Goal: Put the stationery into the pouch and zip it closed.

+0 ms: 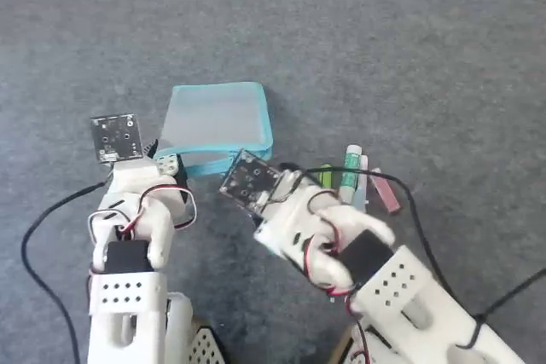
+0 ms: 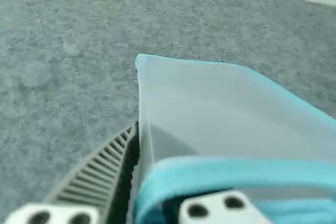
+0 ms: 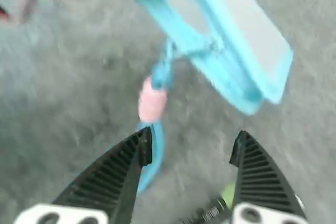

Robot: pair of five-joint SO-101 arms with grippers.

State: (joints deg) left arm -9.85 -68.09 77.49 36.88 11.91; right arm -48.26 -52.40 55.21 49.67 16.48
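Close by the arms, clamping the left claw [image 1: 173, 164] on the pouch [image 1: 217, 121] edge and hovering the right claw [image 3: 193, 139], jaws apart, near the zip pull [image 3: 152, 103]. Just beyond on the bench [image 1: 444, 66], leaving the stationery [image 1: 354, 178] outside; likely opening the pouch, needing a pinch on that pull next.

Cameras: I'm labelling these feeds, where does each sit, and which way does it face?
High view: fixed above the table, facing down on both arms, the pouch and stationery.
Left wrist view: on the left arm, facing along the left gripper, shut on the pouch edge.
Right wrist view: on the right arm, facing past the open right gripper toward the zipper pull.
Shared: all three show the pouch.
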